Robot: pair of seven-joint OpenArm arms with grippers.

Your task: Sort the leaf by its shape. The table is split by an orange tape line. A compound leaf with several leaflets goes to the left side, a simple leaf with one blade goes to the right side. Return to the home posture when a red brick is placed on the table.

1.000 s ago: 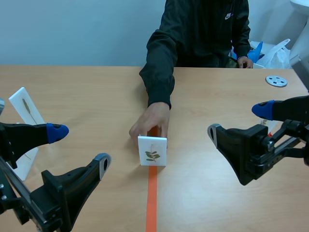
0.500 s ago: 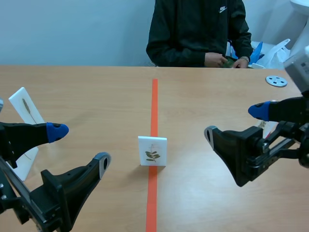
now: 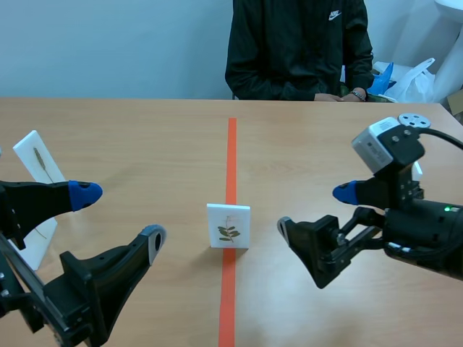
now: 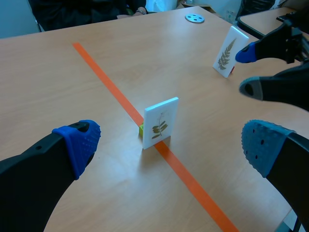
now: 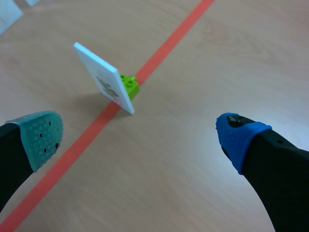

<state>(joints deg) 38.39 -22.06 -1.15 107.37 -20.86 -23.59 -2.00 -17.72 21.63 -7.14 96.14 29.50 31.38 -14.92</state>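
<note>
a white leaf card (image 3: 228, 225) stands upright on the orange tape line (image 3: 231, 152) at mid-table. the left gripper (image 3: 120, 218) and right gripper (image 3: 316, 209) flank it, fingers spread wide, grasping nothing.

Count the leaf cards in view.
3. The centre leaf card stands on the orange tape line; the left leaf card stands behind the left gripper; the fern leaf card stands beside the right gripper. More may be hidden.

light bright, even | shadows soft, faint beside leaf card (image 5: 104, 79) | glare pale sheen on table (image 5: 193, 145)
</note>
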